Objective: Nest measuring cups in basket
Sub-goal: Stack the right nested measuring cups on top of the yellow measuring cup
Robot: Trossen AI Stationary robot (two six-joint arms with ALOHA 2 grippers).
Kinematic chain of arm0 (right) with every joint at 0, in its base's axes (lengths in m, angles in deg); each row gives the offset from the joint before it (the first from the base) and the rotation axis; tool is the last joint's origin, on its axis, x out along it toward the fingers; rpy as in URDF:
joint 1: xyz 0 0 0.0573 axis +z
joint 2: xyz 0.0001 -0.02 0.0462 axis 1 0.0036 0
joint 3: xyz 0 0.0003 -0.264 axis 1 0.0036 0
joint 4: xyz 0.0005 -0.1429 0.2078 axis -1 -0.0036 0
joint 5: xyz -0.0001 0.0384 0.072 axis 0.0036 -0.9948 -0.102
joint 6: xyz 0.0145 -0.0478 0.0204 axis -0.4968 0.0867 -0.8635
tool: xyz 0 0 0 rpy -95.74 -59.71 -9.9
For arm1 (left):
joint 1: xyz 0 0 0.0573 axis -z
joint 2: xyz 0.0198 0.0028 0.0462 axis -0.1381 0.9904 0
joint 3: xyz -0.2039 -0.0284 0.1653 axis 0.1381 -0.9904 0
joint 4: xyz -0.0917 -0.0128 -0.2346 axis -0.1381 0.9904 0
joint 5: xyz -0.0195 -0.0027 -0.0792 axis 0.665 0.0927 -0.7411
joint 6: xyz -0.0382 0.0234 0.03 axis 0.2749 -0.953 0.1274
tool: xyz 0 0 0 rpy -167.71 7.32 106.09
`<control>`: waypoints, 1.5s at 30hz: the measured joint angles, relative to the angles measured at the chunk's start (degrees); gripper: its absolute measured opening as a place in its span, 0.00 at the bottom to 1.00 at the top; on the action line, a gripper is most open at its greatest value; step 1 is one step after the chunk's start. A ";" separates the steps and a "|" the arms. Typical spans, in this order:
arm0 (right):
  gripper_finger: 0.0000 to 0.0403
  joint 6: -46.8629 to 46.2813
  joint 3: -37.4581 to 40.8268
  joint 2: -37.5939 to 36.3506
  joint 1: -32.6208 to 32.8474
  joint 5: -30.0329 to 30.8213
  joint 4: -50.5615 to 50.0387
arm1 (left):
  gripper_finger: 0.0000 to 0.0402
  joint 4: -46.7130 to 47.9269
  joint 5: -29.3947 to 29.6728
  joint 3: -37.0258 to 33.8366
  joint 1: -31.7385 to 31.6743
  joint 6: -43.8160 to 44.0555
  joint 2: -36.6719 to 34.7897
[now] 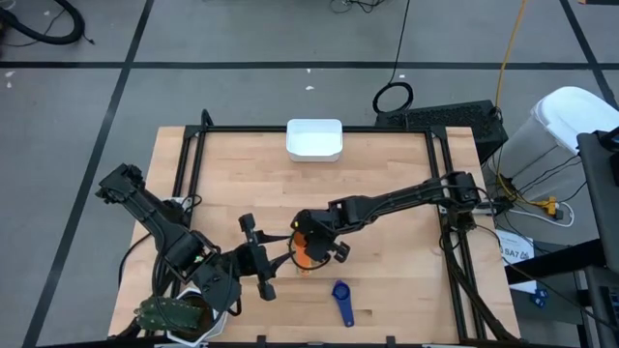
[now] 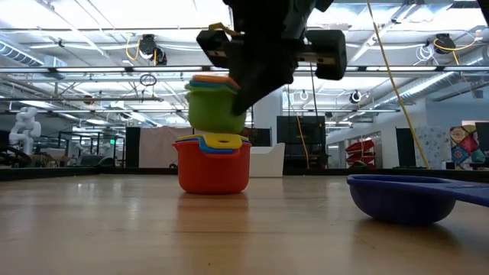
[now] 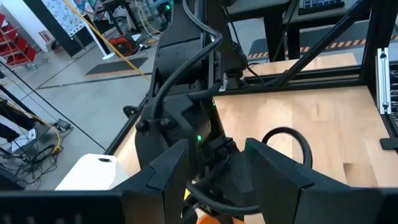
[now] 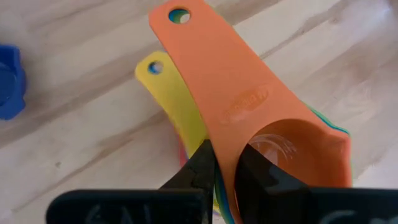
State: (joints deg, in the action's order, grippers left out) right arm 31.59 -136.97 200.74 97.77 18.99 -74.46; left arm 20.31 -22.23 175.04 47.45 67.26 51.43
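Right gripper [image 4: 225, 167] clamps glossy orange cup [image 4: 261, 118] – flat handle; left gripper's [image 1: 253, 253] jaws apart

A pale wooden table [image 1: 387, 251] with a smooth, faintly grained finish is seen across the frame's middle, on which smooth, slightly glossy plastic measuring cups [image 2: 214, 153] are stacked, while a white plastic basket [image 1: 314, 140] with a satin sheen sits at upper centre.

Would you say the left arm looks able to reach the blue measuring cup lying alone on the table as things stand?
Probably yes: the blue measuring cup lies apart from the stack, bare wood separates it from the open left gripper, and the right gripper is busy at the stack.
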 joint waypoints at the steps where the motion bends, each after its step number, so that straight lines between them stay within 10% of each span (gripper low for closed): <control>1: 0.05 0.07 0.01 0.20 -0.04 -0.03 -0.08 | 0.41 -0.02 0.00 0.00 0.00 -0.01 -0.01; 27: 0.05 -0.09 0.06 2.99 -0.30 -1.37 -0.32 | 0.41 -0.09 -0.02 0.00 0.00 0.22 0.01; 45: 0.30 -1.19 0.06 2.33 -0.30 3.41 2.05 | 0.41 -0.04 -0.02 0.00 0.63 1.31 0.01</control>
State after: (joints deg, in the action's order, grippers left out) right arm 30.41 -136.92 203.08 97.47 22.41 -72.42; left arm 20.27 -22.25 175.04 48.08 68.57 51.44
